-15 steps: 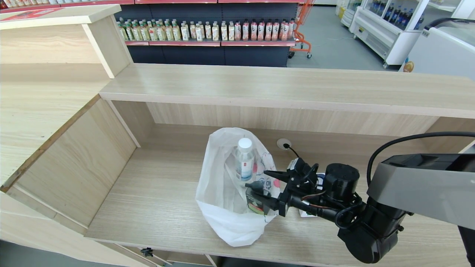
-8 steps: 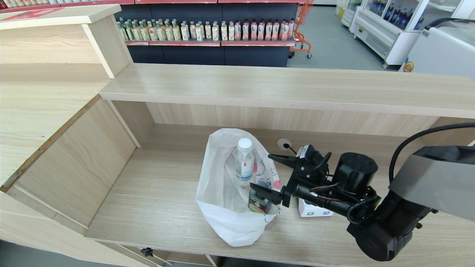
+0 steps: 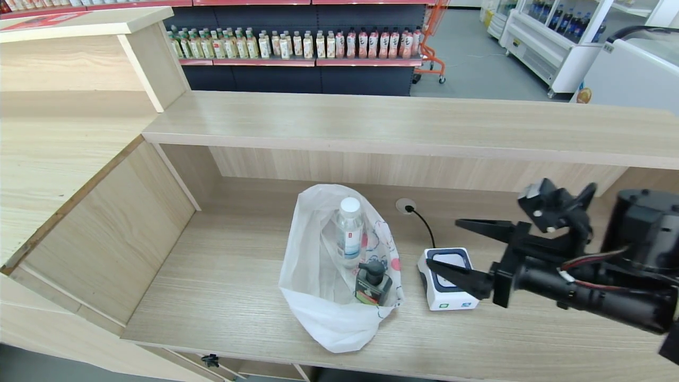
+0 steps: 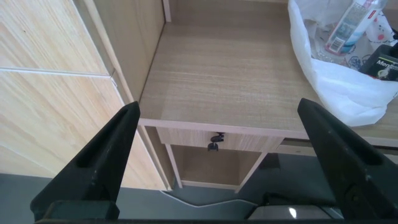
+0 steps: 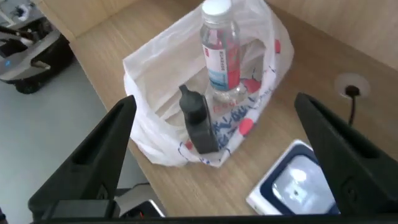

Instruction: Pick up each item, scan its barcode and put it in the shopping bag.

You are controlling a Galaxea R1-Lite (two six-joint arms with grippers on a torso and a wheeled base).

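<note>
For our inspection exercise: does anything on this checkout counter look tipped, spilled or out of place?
Nothing stands out: the water bottle and dark pump bottle stand upright in the shopping bag, and the scanner sits flat beside it.

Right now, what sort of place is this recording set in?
Most likely a supermarket or convenience store checkout: a wooden counter with a barcode scanner beside a white shopping bag, a shelf of bottled drinks behind it, and refrigerated display cases at the far right.
</note>
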